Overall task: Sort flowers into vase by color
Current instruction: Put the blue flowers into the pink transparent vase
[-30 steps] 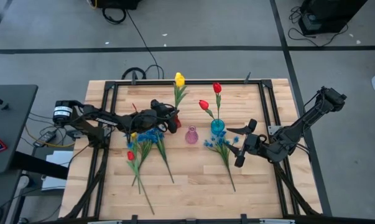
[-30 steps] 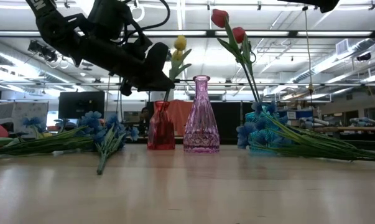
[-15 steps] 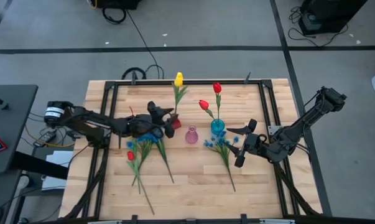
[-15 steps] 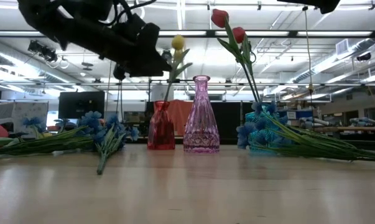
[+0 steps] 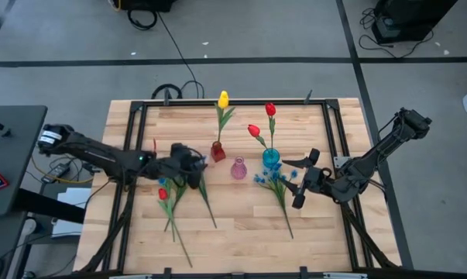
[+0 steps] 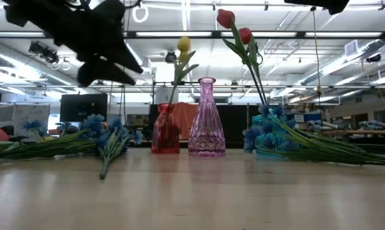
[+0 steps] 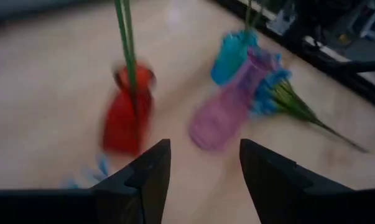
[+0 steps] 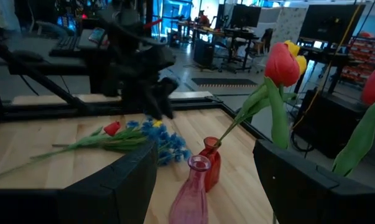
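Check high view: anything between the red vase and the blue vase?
Yes, the empty pink vase stands between the red vase and the blue vase; the low view shows the same row.

Even overhead light, one smeared wrist view

The high view is evenly and softly lit, the wooden table [image 5: 241,225] bright with only faint shadows under the arms; in the low view, ceiling light strips [image 6: 294,33] glare behind the scene, so the left arm [image 6: 83,35] reads as a near-black silhouette and the near table surface is soft and out of focus; the left wrist view is heavily motion-blurred, the red vase [image 7: 128,112] and pink vase [image 7: 224,112] smeared; the right wrist view is sharper, its own fingers dark and blurred
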You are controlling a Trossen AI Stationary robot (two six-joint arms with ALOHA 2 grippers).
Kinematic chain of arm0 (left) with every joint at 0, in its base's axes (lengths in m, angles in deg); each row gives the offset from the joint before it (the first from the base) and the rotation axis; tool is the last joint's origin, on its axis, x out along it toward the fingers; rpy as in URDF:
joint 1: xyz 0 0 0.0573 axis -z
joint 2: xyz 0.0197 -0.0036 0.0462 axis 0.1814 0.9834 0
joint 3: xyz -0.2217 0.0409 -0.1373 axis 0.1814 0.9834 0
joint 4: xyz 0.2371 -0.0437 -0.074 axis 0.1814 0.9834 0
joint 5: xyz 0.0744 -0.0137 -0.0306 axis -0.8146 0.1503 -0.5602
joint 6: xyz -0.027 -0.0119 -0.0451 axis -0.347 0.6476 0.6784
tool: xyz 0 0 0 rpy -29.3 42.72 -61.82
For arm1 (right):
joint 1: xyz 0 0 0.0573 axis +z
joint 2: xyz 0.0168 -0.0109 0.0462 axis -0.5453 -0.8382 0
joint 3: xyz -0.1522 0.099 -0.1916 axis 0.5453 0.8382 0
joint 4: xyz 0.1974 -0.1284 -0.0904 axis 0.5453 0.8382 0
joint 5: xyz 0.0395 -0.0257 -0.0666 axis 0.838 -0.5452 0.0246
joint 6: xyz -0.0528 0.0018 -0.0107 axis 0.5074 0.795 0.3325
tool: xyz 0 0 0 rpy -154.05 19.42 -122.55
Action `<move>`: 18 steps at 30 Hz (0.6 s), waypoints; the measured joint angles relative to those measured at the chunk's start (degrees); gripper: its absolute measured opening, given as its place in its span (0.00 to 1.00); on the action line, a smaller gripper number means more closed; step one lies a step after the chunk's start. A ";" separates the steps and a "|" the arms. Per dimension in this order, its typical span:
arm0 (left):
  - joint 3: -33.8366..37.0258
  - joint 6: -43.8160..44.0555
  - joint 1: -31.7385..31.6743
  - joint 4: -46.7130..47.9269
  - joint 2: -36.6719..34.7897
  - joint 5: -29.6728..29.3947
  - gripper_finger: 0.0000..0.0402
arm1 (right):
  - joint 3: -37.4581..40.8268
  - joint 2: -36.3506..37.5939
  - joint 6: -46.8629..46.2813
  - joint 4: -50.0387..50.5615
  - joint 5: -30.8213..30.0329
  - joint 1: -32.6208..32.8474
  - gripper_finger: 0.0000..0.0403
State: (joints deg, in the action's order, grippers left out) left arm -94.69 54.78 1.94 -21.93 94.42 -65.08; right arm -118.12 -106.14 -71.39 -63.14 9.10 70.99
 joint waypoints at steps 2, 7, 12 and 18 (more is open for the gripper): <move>0.10 9.06 1.66 3.77 0.40 3.75 0.49 | 0.00 -0.01 1.39 0.08 0.32 -0.78 0.69; 0.12 28.21 6.93 1.85 4.96 11.66 0.49 | 0.00 0.93 4.93 0.94 4.43 -4.11 0.69; -4.80 40.45 11.92 3.11 11.19 11.77 0.49 | 0.00 3.75 5.01 6.46 7.57 -6.00 0.69; -16.11 48.49 14.11 19.47 19.64 11.46 0.49 | -0.02 6.39 -2.90 17.91 7.63 -7.39 0.69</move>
State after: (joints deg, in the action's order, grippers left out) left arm -110.80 103.27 16.05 -2.46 114.06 -53.62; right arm -118.14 -99.75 -74.29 -45.22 16.73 63.60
